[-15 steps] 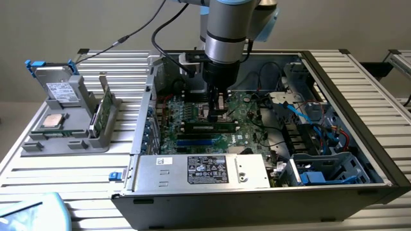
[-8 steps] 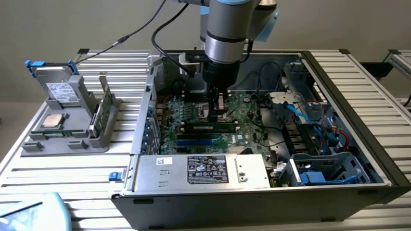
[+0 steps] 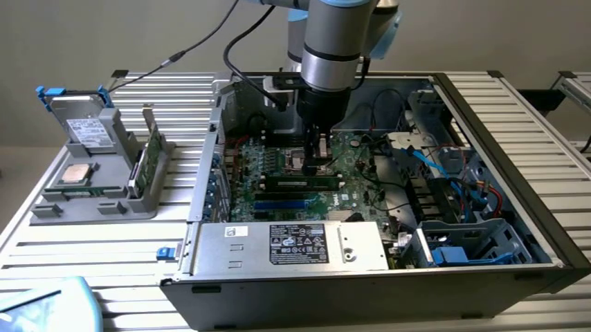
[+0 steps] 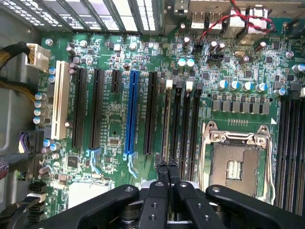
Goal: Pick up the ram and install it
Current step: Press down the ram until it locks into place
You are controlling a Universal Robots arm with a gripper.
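The ram (image 3: 300, 184), a long dark-green stick with a pale label, sits on edge in a black memory slot on the motherboard (image 3: 277, 162) inside the open computer case. From the wrist it appears as a thin brownish-green edge (image 4: 166, 124) in the first of several parallel slots. My gripper (image 3: 319, 163) hangs straight down just over the stick, toward its end on the exterior view's right. Its two black fingertips (image 4: 162, 167) are shut together, and I see nothing between them; the gripper (image 4: 167, 166) stands at the end of the ram's slot.
The empty processor socket (image 4: 236, 164) lies beside the memory slots. Cables (image 3: 434, 162) and drive cages fill the case on the exterior view's right, with the power supply (image 3: 291, 245) in front. Outside, a grey holder (image 3: 93, 200) carries a drive, a silver chip (image 3: 76, 174) and an upright green board (image 3: 148, 155).
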